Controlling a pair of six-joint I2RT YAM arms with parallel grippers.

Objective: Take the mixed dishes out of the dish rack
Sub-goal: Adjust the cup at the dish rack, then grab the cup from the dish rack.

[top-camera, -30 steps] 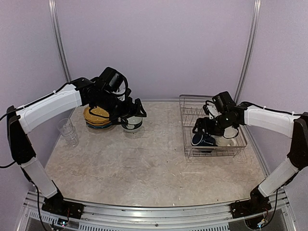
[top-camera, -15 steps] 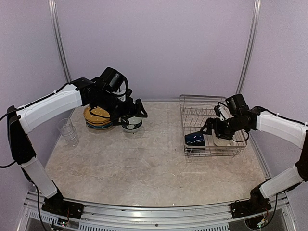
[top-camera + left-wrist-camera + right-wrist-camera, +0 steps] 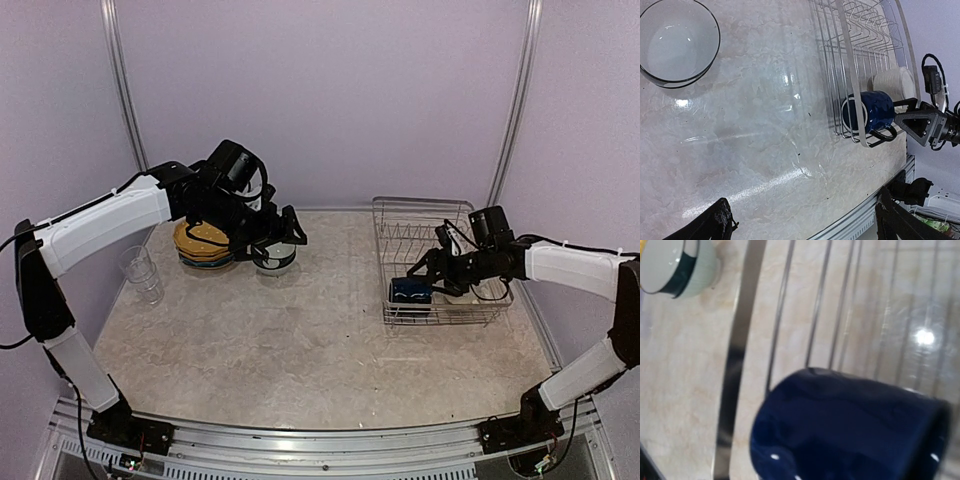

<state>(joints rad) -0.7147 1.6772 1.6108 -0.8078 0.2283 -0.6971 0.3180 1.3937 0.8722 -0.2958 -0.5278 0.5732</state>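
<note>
- While the left gripper (image 3: 270,234) hangs over the teal bowl (image 3: 273,258) beside the plates (image 3: 203,243), jaws wide and empty, it looks clear of the step.
- Navy mug (image 3: 411,290) lies on its side in the near-left corner of the dish rack (image 3: 405,228); best lifted straight up over the rim, clear of the wires.
- Right gripper (image 3: 430,277) sits at the mug's handle end; gripping or not, cannot tell. Its wrist view is blurred and shows no fingers.
- Cream mug (image 3: 894,84) is partly hidden behind the navy one.

A robot lab test cell: plain lilac panels (image 3: 320,90) enclose a marbled tabletop (image 3: 300,340), with an aluminium rail (image 3: 300,450) at 6 o'clock.
</note>
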